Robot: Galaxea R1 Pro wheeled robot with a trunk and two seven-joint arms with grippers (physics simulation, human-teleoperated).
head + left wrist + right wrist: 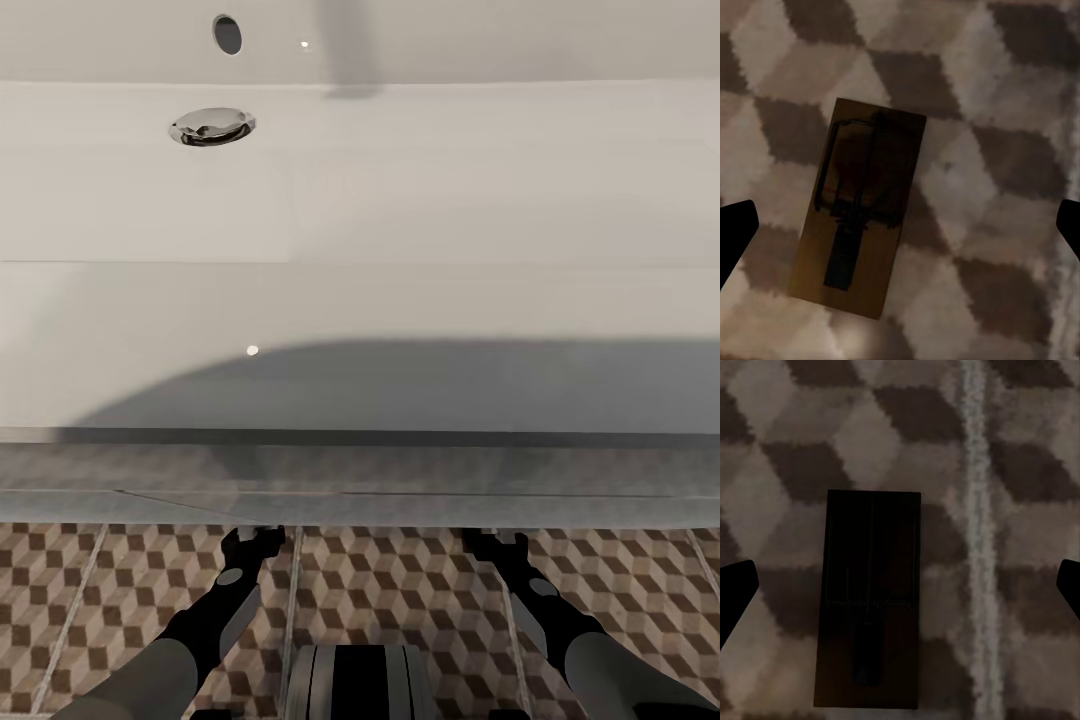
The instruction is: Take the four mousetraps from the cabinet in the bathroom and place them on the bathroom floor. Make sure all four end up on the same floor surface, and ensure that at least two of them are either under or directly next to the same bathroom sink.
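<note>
Beneath each wide-open, empty pincer, left and right, a mousetrap is seen flat on the bathroom floor, apparently laid under the bathroom sink as required.

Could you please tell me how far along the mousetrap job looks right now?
Done: two mousetraps lie flat on the tiled floor, one below the open left claw, another below the open right claw. Both claws reach under the front of the sink, so these likely count as under it. In hand: nothing. Left: the other two traps, not visible here.
</note>
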